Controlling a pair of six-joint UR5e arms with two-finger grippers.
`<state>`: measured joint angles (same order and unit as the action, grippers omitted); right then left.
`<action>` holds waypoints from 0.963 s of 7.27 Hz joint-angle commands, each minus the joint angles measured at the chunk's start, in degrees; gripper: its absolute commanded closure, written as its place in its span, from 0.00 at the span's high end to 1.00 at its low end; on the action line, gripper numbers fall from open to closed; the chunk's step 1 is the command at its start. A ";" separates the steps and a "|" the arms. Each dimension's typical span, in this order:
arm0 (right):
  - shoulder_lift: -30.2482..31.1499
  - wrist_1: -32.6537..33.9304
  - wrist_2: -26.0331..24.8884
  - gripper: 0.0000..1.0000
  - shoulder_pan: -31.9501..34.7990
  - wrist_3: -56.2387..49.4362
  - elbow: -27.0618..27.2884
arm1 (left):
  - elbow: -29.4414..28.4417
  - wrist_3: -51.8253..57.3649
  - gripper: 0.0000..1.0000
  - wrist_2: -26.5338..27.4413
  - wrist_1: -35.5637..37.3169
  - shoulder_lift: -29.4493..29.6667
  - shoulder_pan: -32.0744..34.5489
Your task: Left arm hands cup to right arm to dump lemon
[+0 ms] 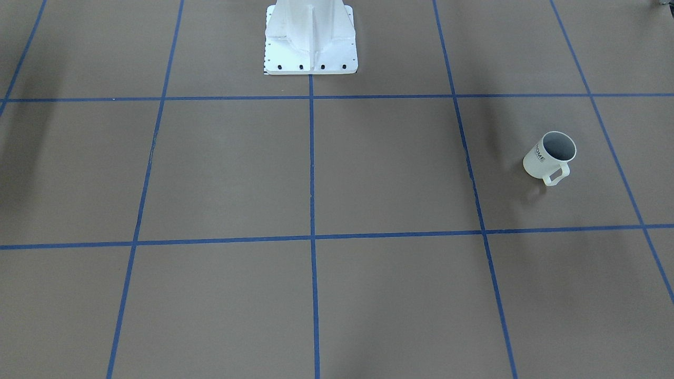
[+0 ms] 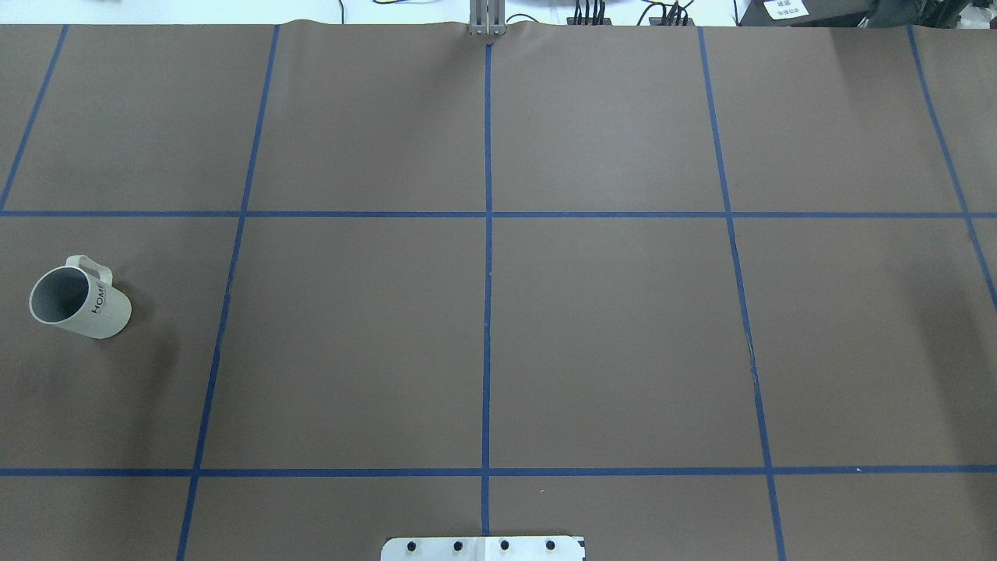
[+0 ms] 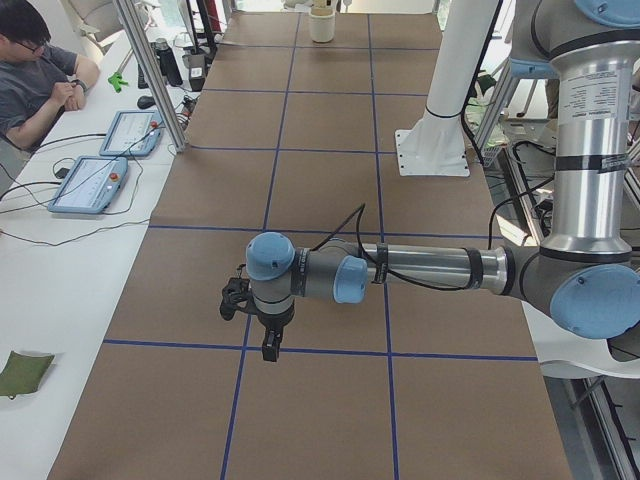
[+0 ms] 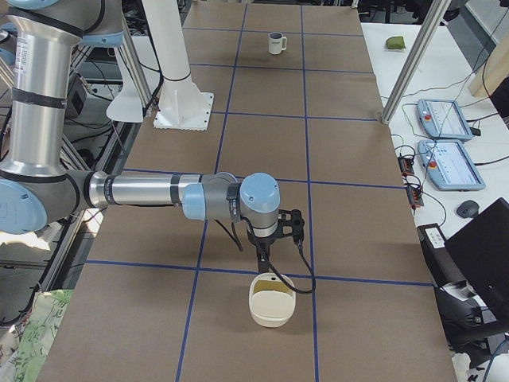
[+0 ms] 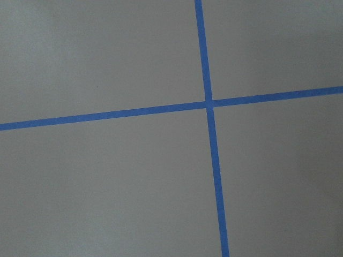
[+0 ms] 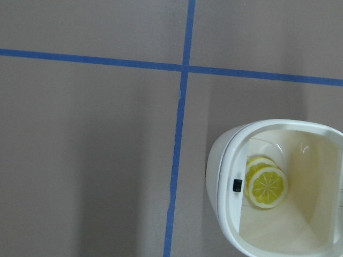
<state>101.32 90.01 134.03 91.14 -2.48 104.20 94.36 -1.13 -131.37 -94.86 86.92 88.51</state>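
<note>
Table, brown cover with blue tape grid, is filling every view.

Left arm is showing only in the left view, reaching across mid-frame. The left gripper is pointing down, and whether its jaws are apart or together cannot be told.

Right arm is showing only in the right view. The right gripper is hanging just above a cream bin, jaw state likewise unclear.

Cup is standing upright at the overhead view's left edge.

Lemon is lying inside the bin, and only the right wrist view is showing it clearly.

Cream cup, seemingly grey-lined; yellow lemon
</note>
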 commanded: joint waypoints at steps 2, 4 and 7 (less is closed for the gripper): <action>0.11 -0.18 -0.44 1.00 0.00 7.66 -0.13 | -0.14 -1.59 1.00 0.42 0.02 0.00 0.00; 0.11 -0.27 -0.35 1.00 0.00 7.67 -0.13 | -0.14 -1.59 1.00 0.42 -0.06 0.00 0.00; 0.11 -0.18 -0.35 1.00 0.00 7.67 -0.22 | -0.14 -1.59 1.00 0.42 -0.06 0.00 0.00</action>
<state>101.42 89.75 133.64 91.14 5.17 103.99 94.22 -2.72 -130.96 -94.88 86.92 88.51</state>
